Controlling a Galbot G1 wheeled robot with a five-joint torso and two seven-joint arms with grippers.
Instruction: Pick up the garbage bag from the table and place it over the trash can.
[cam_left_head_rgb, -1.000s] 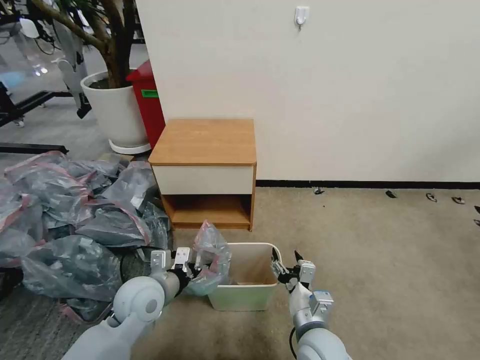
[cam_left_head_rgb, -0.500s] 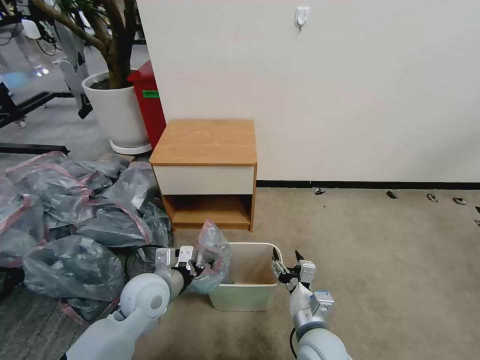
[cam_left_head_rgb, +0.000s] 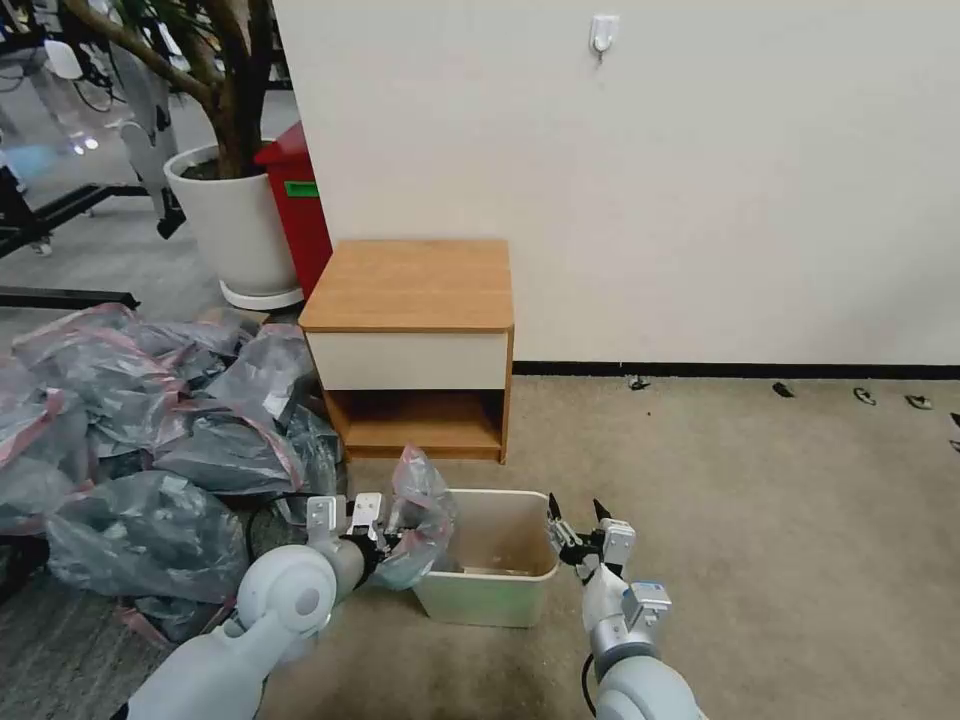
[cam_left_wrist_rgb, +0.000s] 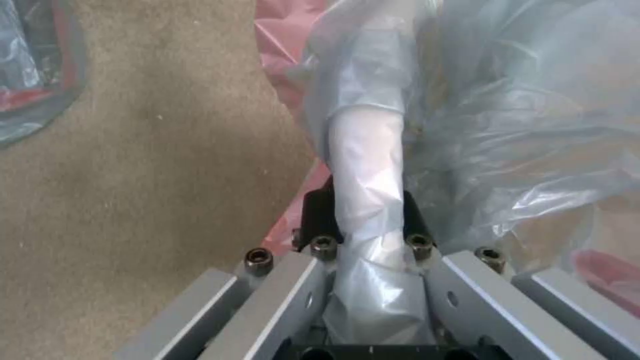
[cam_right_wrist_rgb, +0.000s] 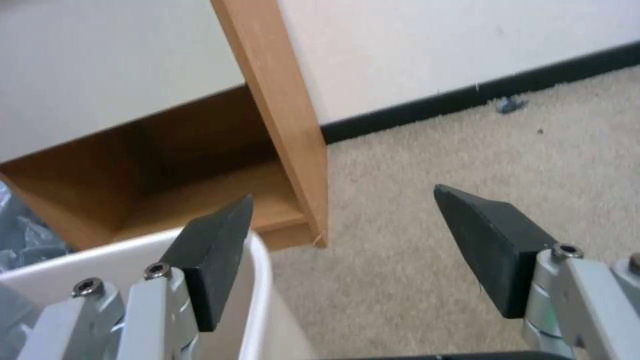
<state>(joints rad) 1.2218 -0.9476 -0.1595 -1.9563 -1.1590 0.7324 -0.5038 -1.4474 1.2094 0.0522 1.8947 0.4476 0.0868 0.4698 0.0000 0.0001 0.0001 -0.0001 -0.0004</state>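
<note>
Garbage bag (cam_left_head_rgb: 420, 520) bunched upright at trash can's (cam_left_head_rgb: 490, 598) left rim, long axis near vertical, peak pointing up, lower folds draped over rim. Bag's twisted neck (cam_left_wrist_rgb: 367, 200) clamped between fingers of left gripper (cam_left_head_rgb: 385, 530) at can's left side. Right gripper (cam_left_head_rgb: 576, 512) held at can's right rim, jaws spread wide, nothing gripped. Table (cam_left_head_rgb: 410, 285) seen beyond can, against wall, top bare. Heap of grey bags (cam_left_head_rgb: 150, 420) lying on floor at left.
</note>
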